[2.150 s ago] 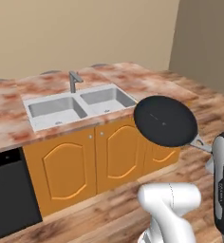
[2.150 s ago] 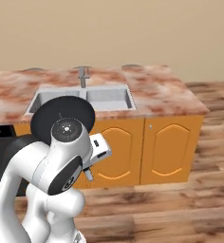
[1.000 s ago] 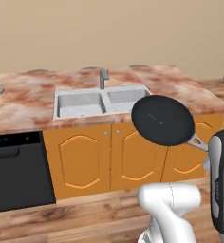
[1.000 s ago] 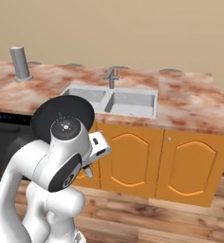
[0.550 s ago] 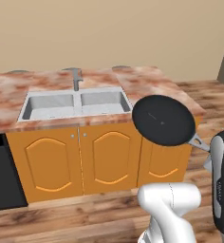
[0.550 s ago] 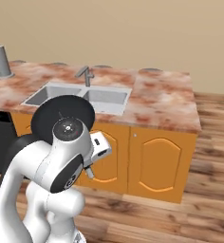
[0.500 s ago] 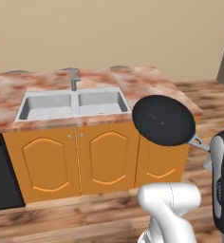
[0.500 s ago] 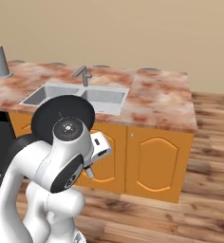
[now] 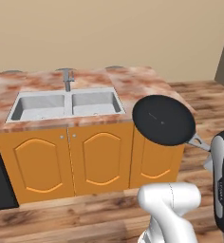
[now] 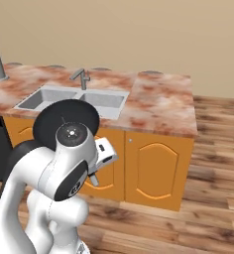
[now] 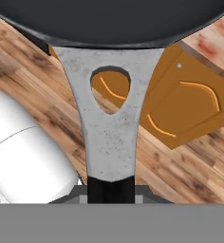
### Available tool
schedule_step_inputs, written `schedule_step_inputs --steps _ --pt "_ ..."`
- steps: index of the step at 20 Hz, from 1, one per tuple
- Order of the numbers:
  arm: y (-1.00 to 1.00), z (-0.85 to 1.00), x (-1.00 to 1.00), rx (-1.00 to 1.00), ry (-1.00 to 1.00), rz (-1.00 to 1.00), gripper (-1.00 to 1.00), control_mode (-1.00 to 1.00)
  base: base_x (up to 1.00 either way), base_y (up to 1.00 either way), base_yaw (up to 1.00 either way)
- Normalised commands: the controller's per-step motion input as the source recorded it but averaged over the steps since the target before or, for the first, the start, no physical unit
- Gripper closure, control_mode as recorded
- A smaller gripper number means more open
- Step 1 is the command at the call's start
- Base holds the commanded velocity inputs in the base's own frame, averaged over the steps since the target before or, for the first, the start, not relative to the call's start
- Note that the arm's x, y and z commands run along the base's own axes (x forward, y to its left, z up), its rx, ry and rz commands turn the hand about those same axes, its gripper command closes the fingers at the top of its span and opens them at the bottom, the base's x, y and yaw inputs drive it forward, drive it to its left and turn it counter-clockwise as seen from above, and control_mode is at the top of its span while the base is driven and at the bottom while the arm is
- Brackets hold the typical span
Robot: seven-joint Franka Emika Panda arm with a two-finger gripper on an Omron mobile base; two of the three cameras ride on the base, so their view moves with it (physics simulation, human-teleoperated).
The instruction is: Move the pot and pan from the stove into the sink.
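Gripper [image 11: 111, 187] fingers clamped on the black handle end of the pan [image 9: 163, 120], which hangs in the air near the cabinet front, handle axis running back toward the arm, with the sink [image 9: 66, 104] lying farther away and to the left.

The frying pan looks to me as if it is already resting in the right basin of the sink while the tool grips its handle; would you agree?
Not quite. The frying pan is held in the air in front of the cabinets, short of the sink, as the left base view shows. The tool does grip its handle, as the hand view shows.
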Motion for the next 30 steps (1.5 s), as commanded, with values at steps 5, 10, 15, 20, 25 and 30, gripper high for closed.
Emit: schedule_step_inputs --steps 5,10,15,20,25,30 --pt "0.00 0.00 0.00 0.00 0.00 0.00 1.00 1.00 0.33 0.00 0.00" --pt "0.00 0.00 0.00 0.00 0.00 0.00 1.00 1.00 0.73 0.03 -0.01" --pt "0.00 0.00 0.00 0.00 0.00 0.00 1.00 1.00 0.82 0.09 -0.02" --pt "0.00 0.00 0.00 0.00 0.00 0.00 1.00 1.00 0.80 0.12 -0.02" --pt "0.00 0.00 0.00 0.00 0.00 0.00 1.00 1.00 0.77 0.15 -0.03" --pt "0.00 0.00 0.00 0.00 0.00 0.00 1.00 1.00 0.29 0.14 -0.03"
